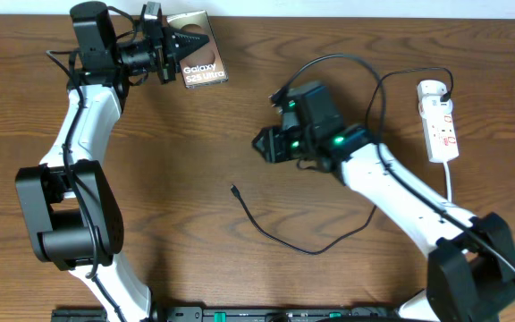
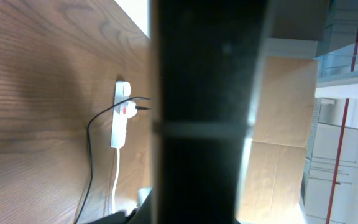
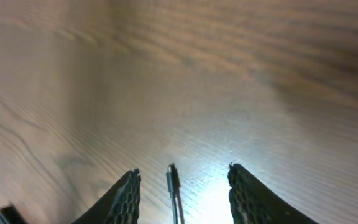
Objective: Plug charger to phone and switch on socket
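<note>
1. L arm: reaches up to the far-left corner of the table (image 1: 150,179), wrist rolled on its side. The left gripper (image 1: 180,49) points to the picture's right and looks clamped on the left edge of the phone (image 1: 202,55).
2. Phone: printed face up in overhead view, long axis a bit diagonal, text end toward picture bottom-right. In the L wrist view a dark slab fills the centre and hides the fingers.
3. R arm: bent across from bottom right, forearm angled up-left. The right gripper (image 1: 263,143) is at mid-table, nose to the picture's left. Jaws apart; in the wrist view the fingers (image 3: 126,199) sit either side of the cable tip w/o touching it.
4. Charger (image 1: 311,252): thin black cable, one end plugged in at the socket's rounded end. It passes under the R arm, then curves across the table. The plug tip (image 1: 233,189) lies free on the wood, pointing up-left, below-left of the R gripper.
5. Socket (image 1: 438,121): far right, flat, long axis approx. top-to-bottom, rounded end at top, white cord (image 1: 450,183) leaving the bottom.
</note>
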Available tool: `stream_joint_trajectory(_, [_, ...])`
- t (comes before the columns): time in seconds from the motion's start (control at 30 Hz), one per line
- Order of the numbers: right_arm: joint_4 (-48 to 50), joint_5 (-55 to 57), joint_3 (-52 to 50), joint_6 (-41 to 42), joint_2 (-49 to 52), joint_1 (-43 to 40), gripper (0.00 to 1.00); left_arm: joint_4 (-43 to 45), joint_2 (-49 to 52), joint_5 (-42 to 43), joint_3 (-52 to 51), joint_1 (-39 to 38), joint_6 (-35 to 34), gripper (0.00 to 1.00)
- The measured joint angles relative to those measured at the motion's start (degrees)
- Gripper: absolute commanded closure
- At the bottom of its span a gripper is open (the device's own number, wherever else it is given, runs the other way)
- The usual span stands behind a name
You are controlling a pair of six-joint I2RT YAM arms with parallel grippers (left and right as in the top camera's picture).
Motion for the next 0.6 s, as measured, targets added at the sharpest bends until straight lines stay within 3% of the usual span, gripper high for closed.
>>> stream_joint_trajectory(0.6, [-2.5,8.6,3.3,0.5,10.6,9.3,0.64,0.1,0.0,0.0,0.0,0.7,0.0,0.93])
